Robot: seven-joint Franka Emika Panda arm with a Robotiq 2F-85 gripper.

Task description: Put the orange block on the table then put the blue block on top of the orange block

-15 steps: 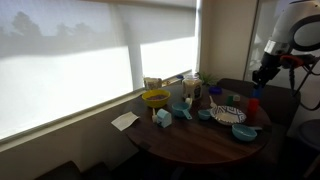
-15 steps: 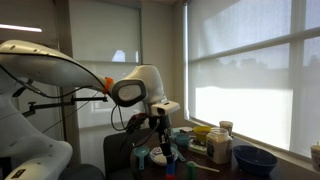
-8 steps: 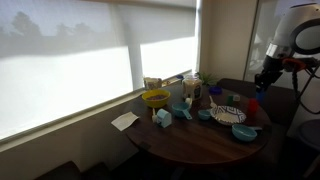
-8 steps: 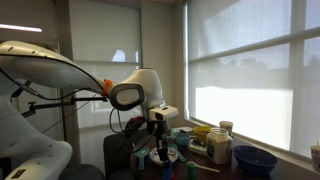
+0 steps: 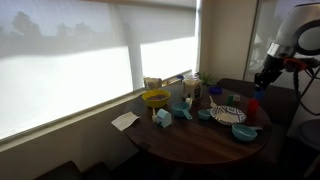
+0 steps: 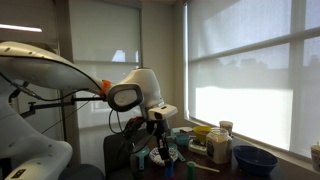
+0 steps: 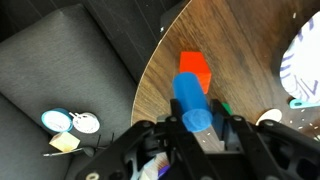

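Observation:
In the wrist view my gripper is shut on the blue block, a long mid-blue piece that sticks out from between the jaws. Right beyond its tip the red-orange block sits on the brown wooden table, near the table's edge. The blue block looks just above or touching the orange block; I cannot tell which. In an exterior view the gripper hangs low over the orange block at the table's far side. In an exterior view the gripper is low over the clutter.
A patterned white plate lies right of the blocks. A dark cushioned seat lies below the table edge. A yellow bowl, light-blue dishes and teal cups crowd the table. A dark blue bowl stands nearby.
The arm has shifted only slightly with the blue block still held; the orange block has not moved.

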